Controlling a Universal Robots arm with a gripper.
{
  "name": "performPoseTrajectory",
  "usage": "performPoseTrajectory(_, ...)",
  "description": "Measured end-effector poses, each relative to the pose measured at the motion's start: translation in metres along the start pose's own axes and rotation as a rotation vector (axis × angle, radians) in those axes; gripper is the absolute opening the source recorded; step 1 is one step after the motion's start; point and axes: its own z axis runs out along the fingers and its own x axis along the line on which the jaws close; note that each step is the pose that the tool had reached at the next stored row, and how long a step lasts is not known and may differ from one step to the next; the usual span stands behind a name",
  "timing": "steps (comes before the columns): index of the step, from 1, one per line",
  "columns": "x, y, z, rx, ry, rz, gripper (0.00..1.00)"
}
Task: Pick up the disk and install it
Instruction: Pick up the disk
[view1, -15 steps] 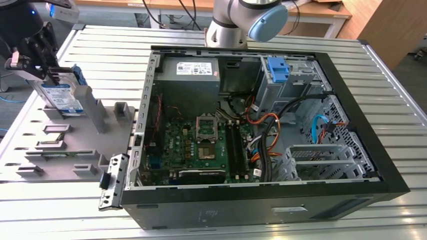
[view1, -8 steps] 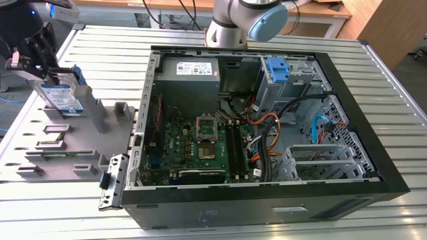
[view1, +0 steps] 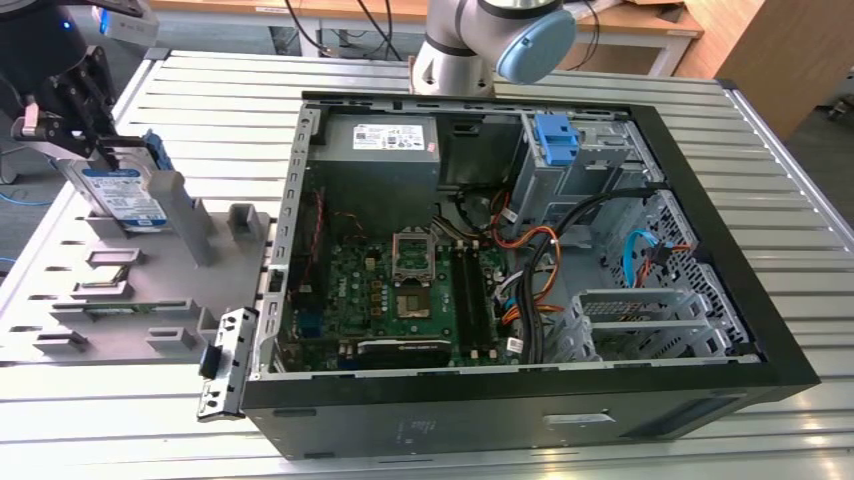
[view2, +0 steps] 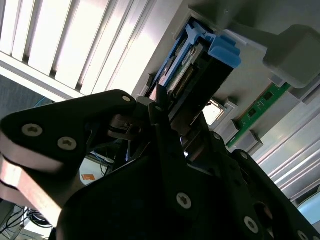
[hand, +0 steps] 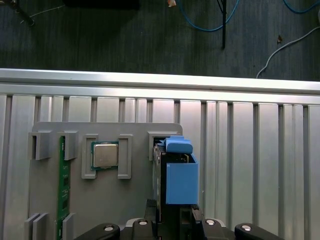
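While the end effector (view1: 96, 150) sits clamped on the upper edge of the disk (view1: 123, 192), one black finger (view2: 159, 112) presses each side of it in the second wrist view. The disk stands upright on its edge, label facing out, in a slot of a grey holder tray (view1: 134, 300) at the exterior view's left. Its blue bracket (hand: 179, 175) shows in the first wrist view. Beside it on the same tray lie a square processor chip (hand: 104, 155) and a green memory stick (hand: 62, 185), each in its own slot. The tray rests on a slatted metal counter (view1: 200, 90), just beside an open computer case (view1: 767, 300) with its board and cables exposed. Beyond the counter are a dark floor (hand: 125, 35) with blue cables (hand: 210, 25) and wooden furniture (view1: 774, 50).
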Motion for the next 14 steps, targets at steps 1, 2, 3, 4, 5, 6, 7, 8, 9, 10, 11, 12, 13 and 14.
performPoseTrajectory(1, 0.0, 0.0, 0.0001, 0.0, 0.0, 0.0, 0.35)
performPoseTrajectory(2, 0.0, 0.0, 0.0001, 0.0, 0.0, 0.0, 0.35)
performPoseTrajectory(3, 0.0, 0.0, 0.0001, 0.0, 0.0, 0.0, 0.35)
performPoseTrajectory(4, 0.0, 0.0, 0.0001, 0.0, 0.0, 0.0, 0.35)
performPoseTrajectory(5, 0.0, 0.0, 0.0002, 0.0, 0.0, 0.0, 0.35)
performPoseTrajectory(6, 0.0, 0.0, 0.0002, 0.0, 0.0, 0.0, 0.35)
performPoseTrajectory(7, 0.0, 0.0, 0.0002, 0.0, 0.0, 0.0, 0.35)
performPoseTrajectory(8, 0.0, 0.0, 0.0002, 0.0, 0.0, 0.0, 0.35)
performPoseTrajectory(9, 0.0, 0.0, 0.0002, 0.0, 0.0, 0.0, 0.35)
performPoseTrajectory(10, 0.0, 0.0, 0.0003, 0.0, 0.0, 0.0, 0.35)
performPoseTrajectory(11, 0.0, 0.0, 0.0005, 0.0004, -0.0003, 0.0, 0.36)
performPoseTrajectory(12, 0.0, 0.0, 0.0005, 0.0003, -0.0002, 0.0, 0.36)
performPoseTrajectory(13, 0.0, 0.0, 0.0005, 0.0003, -0.0001, 0.0, 0.42)
performPoseTrajectory(14, 0.0, 0.0, 0.0004, 0.0002, -0.0001, 0.0, 0.42)
